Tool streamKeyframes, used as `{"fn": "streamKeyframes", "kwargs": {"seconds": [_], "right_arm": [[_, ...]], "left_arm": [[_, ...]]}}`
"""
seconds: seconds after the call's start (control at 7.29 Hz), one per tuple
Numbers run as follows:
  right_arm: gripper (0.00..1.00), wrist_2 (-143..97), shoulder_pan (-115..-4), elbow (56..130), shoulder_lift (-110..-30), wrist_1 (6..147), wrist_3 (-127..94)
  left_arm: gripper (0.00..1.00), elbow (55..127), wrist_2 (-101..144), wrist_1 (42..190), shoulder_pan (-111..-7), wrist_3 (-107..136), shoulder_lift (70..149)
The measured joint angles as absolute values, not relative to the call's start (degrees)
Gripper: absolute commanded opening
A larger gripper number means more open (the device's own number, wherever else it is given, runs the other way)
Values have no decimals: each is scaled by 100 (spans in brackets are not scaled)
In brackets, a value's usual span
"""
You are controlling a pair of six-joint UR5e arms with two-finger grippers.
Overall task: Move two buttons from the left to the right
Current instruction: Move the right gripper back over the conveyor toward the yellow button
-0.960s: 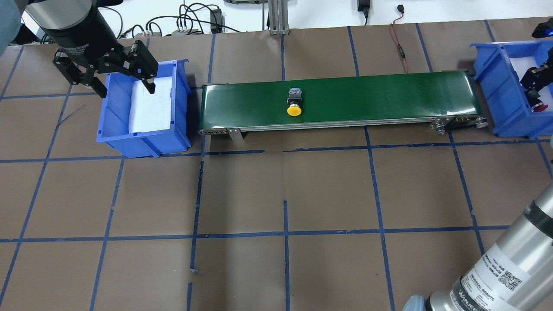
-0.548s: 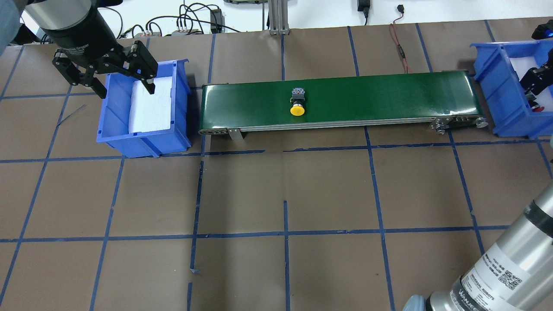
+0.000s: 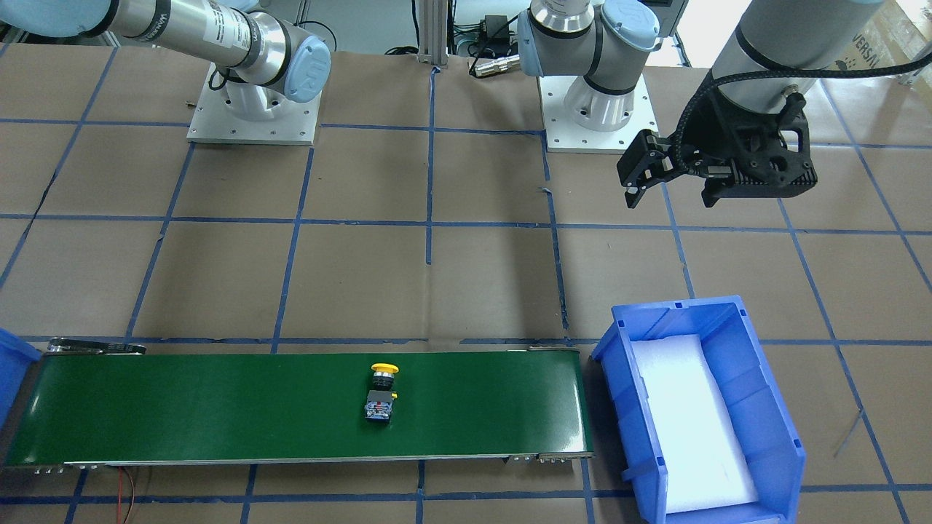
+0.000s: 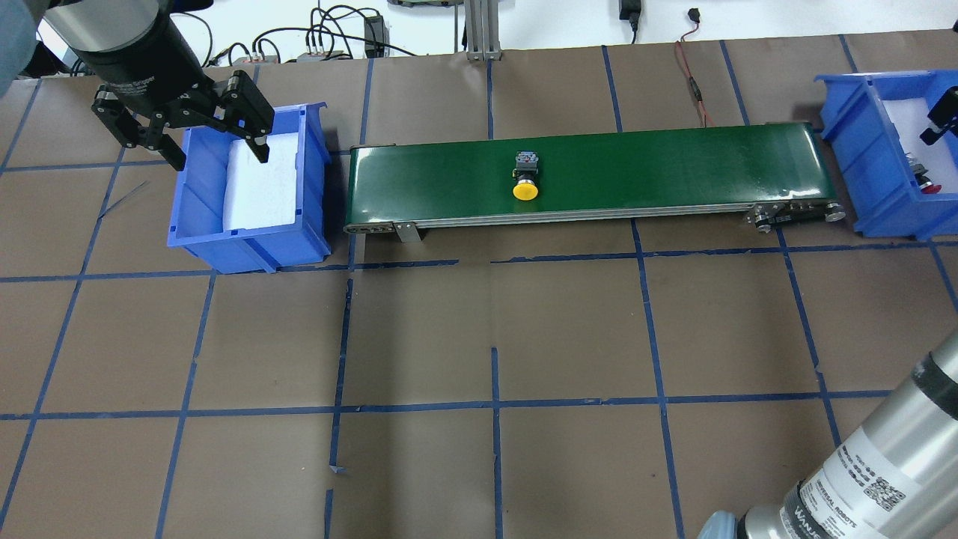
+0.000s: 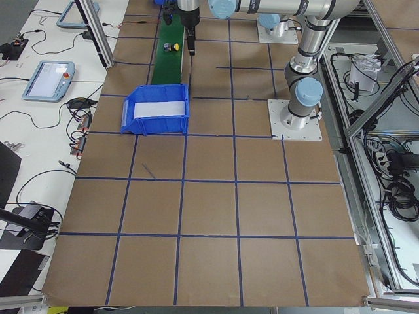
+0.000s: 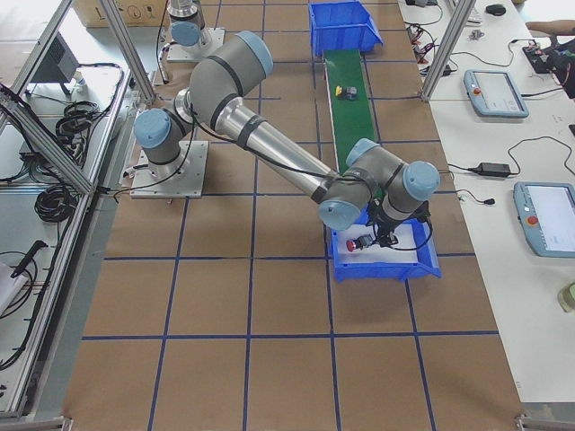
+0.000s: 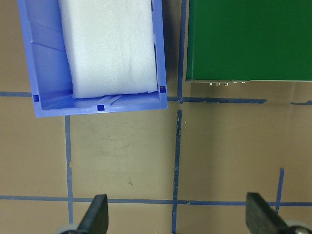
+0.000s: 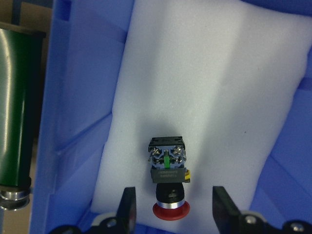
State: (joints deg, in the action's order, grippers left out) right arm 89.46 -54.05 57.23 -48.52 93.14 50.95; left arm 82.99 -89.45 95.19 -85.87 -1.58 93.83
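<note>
The yellow button point(image 4: 525, 183) lies on its side at the middle of the green conveyor belt point(image 4: 636, 172), also in the front view point(image 3: 382, 393). The red button point(image 8: 168, 180) lies on white foam in the right blue bin point(image 8: 53, 97), seen too in the overhead view point(image 4: 926, 186). My right gripper point(image 8: 174, 209) is open above the red button, with the fingers point(image 8: 127, 209) apart on either side and not touching it. My left gripper point(image 4: 218, 153) is open and empty, high over the floor in front of the left blue bin point(image 4: 247, 239).
The left bin point(image 3: 626, 407) holds only a white foam pad and sits at the belt's left end point(image 7: 243, 39). The right bin point(image 4: 861, 150) sits at the belt's right end. Cables and a metal post point(image 4: 479, 30) stand behind the belt.
The yellow button has moved a little to the right along the belt. My right gripper has drawn back from the red button, which stays on the foam. The left gripper has barely moved.
</note>
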Motion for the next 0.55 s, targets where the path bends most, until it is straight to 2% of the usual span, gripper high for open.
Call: {"fn": "streamKeyframes", "kwargs": {"seconds": [0.55], "right_arm": [[62, 8852, -5813, 5494, -5342, 9070, 5078]], "left_arm": [[100, 8300, -8912, 9506, -8587, -154, 9401]]}}
